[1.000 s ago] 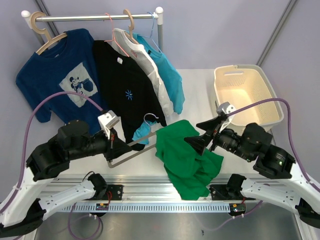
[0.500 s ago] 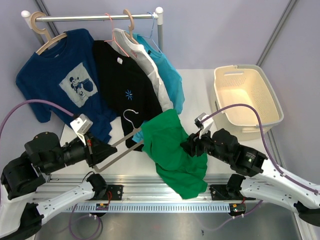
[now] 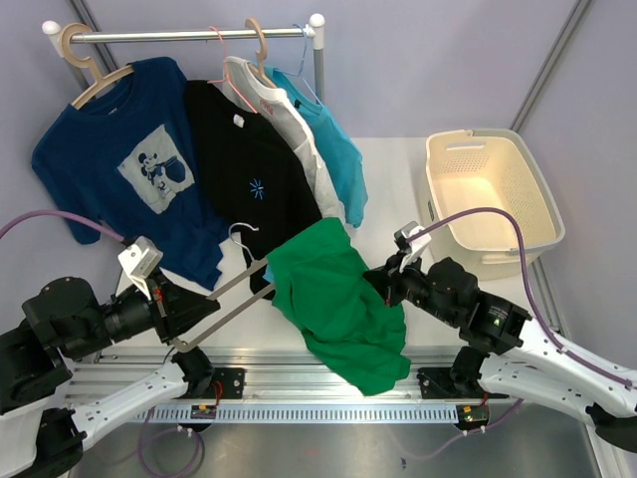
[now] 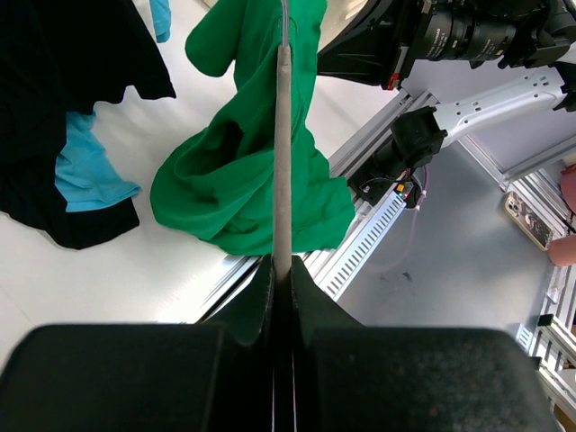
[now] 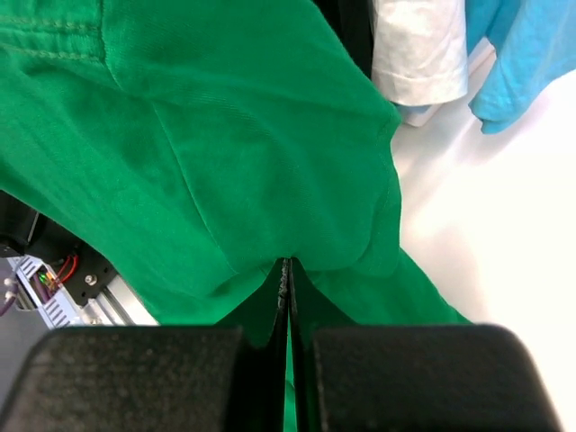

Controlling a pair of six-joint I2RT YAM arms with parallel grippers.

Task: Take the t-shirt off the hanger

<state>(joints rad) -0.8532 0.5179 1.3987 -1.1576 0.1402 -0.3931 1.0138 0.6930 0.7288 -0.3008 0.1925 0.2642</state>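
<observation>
The bright green t-shirt (image 3: 333,299) hangs bunched on the right end of the thin grey hanger (image 3: 234,294), low over the table's front edge. The hanger's hook (image 3: 239,230) points up toward the black shirt. My left gripper (image 3: 177,329) is shut on the hanger's lower left end. The left wrist view shows the bar (image 4: 283,162) running straight out from my left gripper (image 4: 283,272) into the t-shirt (image 4: 234,189). My right gripper (image 3: 382,285) is at the shirt's right side. In the right wrist view it (image 5: 287,264) is shut, pinching a fold of the green t-shirt (image 5: 225,135).
A rack (image 3: 189,34) at the back left carries a dark blue printed shirt (image 3: 129,159), a black shirt (image 3: 249,179), a white shirt (image 3: 304,139) and a turquoise shirt (image 3: 333,149). A cream laundry basket (image 3: 493,189) stands at the right. The metal rail (image 3: 318,383) runs along the near edge.
My right gripper has moved in and shut on the t-shirt. My left arm has drawn the hanger up and to the left, and the shirt has shifted left with it.
</observation>
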